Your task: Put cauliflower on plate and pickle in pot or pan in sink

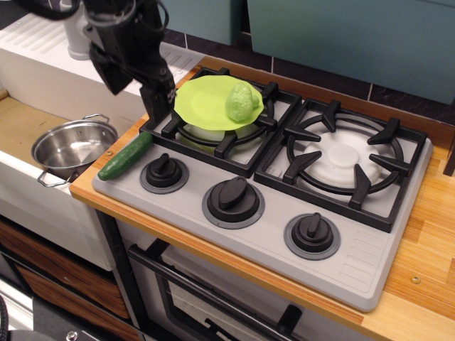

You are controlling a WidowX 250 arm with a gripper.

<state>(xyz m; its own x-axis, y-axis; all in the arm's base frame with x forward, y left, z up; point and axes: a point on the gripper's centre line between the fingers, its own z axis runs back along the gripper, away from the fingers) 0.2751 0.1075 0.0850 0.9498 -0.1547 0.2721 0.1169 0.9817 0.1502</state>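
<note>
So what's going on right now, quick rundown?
Gripper above pickle, carrying nothing, jaw state unclear. Cauliflower on plate. Pickle on stove edge; pot in sink, empty. Path clear.

I saw a grey stove top [370, 273] with two black burner grates [341, 160] and three black knobs [233, 195] on a wooden surface [426, 234].

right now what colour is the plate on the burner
Lime green plate, seen best in the only view, observation.image.
</note>
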